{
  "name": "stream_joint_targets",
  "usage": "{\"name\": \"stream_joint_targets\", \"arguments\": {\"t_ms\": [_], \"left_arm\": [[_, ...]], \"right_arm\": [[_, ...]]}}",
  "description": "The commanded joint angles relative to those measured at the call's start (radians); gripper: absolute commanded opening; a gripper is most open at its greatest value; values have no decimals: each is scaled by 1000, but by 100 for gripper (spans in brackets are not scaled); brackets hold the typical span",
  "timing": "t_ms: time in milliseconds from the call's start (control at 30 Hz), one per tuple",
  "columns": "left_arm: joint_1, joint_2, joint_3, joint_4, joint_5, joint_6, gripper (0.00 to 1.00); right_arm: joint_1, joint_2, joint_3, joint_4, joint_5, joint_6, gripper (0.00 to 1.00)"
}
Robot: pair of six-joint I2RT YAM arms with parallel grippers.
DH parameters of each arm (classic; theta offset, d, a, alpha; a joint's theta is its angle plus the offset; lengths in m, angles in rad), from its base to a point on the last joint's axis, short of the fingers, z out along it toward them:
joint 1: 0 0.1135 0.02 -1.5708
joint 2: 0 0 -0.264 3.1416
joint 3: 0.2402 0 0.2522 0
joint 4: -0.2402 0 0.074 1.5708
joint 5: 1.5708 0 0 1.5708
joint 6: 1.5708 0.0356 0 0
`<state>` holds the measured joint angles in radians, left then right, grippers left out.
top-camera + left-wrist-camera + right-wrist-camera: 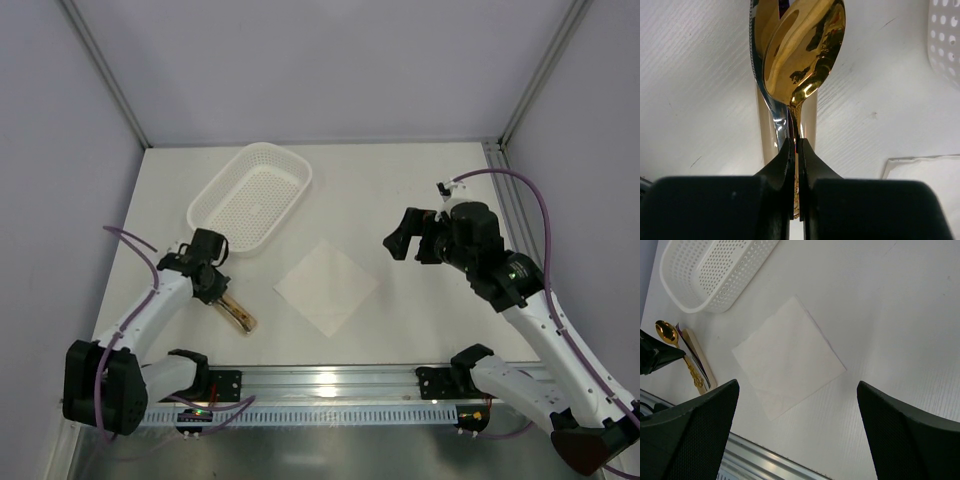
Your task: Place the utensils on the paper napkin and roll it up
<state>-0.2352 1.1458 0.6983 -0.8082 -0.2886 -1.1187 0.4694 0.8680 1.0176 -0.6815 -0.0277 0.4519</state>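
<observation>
The left end effector (796, 146) is clenched on the thin handle of the gold spoon (805, 50), bowl pointing away from it. Directly under the gold spoon lies a silver spoon (756, 60), which rests along a narrow beige slab (810, 117) at the near left of the counter (400, 190). The paper napkin (326, 287) lies flat to their right, near the counter's middle, turned like a diamond and apart from them. Far left sits a white perforated basket (204, 205), its whole dotted floor showing. The right end effector (412, 242) hangs released, jaws wide, above the counter right of the napkin.
</observation>
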Motion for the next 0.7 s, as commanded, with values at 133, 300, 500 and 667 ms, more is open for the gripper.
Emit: {"name": "stream_joint_targets", "arguments": {"t_ms": [133,300,500,667], "left_arm": [[5,-116,79,-66,-35,52,0],[-6,-166,147,-59,52,118,0],[-223,-92,268,-29,36,163,0],[-403,84,420,43,46,212,0]], "right_arm": [[2,0,41,11,0,16,100],[2,19,26,17,-5,24,100],[2,37,9,25,-11,31,100],[2,40,3,22,2,28,100]]}}
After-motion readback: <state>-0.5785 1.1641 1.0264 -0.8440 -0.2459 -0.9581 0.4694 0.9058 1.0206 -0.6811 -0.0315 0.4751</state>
